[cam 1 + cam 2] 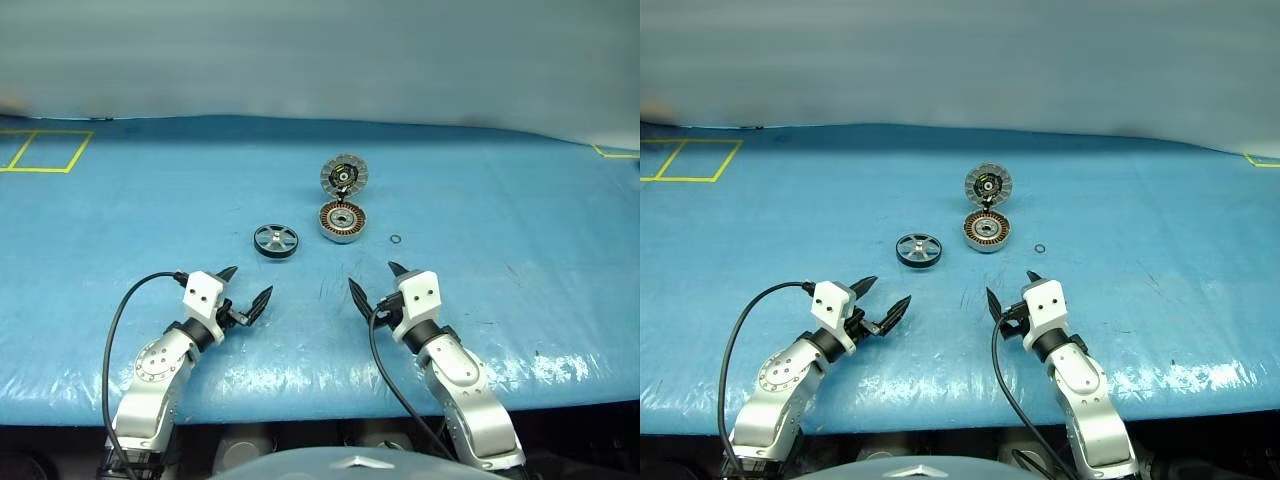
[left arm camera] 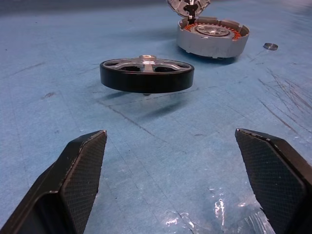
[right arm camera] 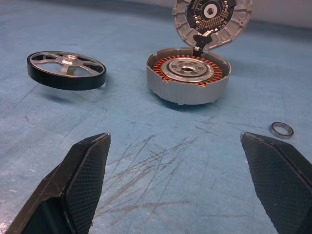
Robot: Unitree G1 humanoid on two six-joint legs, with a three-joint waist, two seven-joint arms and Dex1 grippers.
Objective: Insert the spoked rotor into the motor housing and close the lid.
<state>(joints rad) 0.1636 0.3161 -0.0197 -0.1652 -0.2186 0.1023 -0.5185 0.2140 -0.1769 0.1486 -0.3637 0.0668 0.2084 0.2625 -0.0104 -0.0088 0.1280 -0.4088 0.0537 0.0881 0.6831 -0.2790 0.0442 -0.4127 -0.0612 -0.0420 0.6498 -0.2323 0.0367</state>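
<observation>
Both grippers, left point(image 1: 243, 286) and right point(image 1: 377, 281), hung wide open, empty. Housing point(image 1: 342, 222) sat mid-surface point(image 1: 500, 300), lid point(image 1: 344, 176) raised behind; rotor point(image 1: 275, 240) just beside, ring point(image 1: 396, 239) opposite.

The lid point(image 2: 189, 6) is cut off by the left wrist view's edge (just its lower rim is seen); the small ring point(image 1: 396, 239) is too small for detail.

spoked rotor point(image 1: 275, 240) left of motor housing point(image 1: 342, 222), lid point(image 1: 344, 176) upright behind it, small ring point(image 1: 396, 239) right
</observation>
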